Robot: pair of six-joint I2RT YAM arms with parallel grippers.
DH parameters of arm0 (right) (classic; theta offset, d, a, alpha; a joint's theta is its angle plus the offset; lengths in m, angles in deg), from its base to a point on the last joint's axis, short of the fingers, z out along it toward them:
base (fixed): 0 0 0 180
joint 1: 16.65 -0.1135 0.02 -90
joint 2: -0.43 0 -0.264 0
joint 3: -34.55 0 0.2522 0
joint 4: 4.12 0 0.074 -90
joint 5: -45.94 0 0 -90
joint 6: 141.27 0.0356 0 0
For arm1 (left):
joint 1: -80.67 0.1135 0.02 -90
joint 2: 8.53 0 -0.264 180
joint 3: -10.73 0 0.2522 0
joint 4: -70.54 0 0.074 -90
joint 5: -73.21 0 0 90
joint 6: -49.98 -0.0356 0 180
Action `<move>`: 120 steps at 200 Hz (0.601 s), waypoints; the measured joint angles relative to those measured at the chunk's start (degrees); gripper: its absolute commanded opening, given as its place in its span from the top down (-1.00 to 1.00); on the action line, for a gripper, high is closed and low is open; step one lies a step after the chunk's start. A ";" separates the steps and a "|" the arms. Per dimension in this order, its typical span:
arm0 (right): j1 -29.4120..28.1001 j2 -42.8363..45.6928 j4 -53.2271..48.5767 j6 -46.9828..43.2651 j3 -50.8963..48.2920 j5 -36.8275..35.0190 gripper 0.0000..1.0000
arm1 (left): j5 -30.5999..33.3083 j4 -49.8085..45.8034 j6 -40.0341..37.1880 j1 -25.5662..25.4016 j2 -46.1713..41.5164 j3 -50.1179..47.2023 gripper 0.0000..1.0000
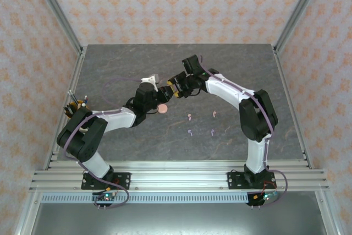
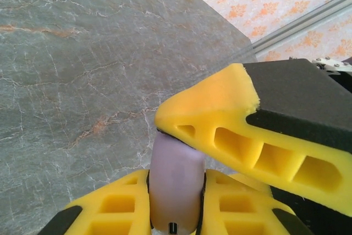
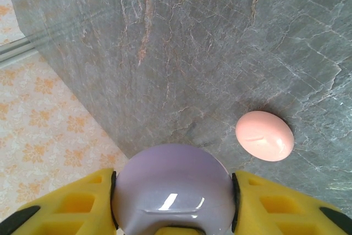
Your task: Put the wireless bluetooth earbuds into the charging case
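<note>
Pink case nr lilac case

Robot test cell in a lab

Here we are, looking down into a boxed-in bench. Aluminium posts run up the corners, and flat panels printed with an orange floral pattern close off three sides. A grey stone-look table makes the floor. Along the near edge, slotted rails carry the left arm and right arm, bolted down on black plates. Purple cables loop along them, and small circuit boards hang at the front. At the left edge sits a holder of what look like hand tools.
</note>
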 measured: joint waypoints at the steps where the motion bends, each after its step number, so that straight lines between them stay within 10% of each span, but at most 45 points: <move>1: 0.04 0.00 0.00 0.02 0.00 0.00 0.00 | 0.00 0.00 -0.02 0.00 0.00 0.02 0.77; 34: 0.52 0.35 0.90 0.50 -0.15 0.28 -0.41 | -0.26 -0.74 -0.28 0.00 0.00 1.09 0.95; 120: 11.30 14.19 6.40 -20.59 -10.86 1.09 -0.47 | -8.68 -9.53 -4.92 4.85 -3.34 3.28 1.00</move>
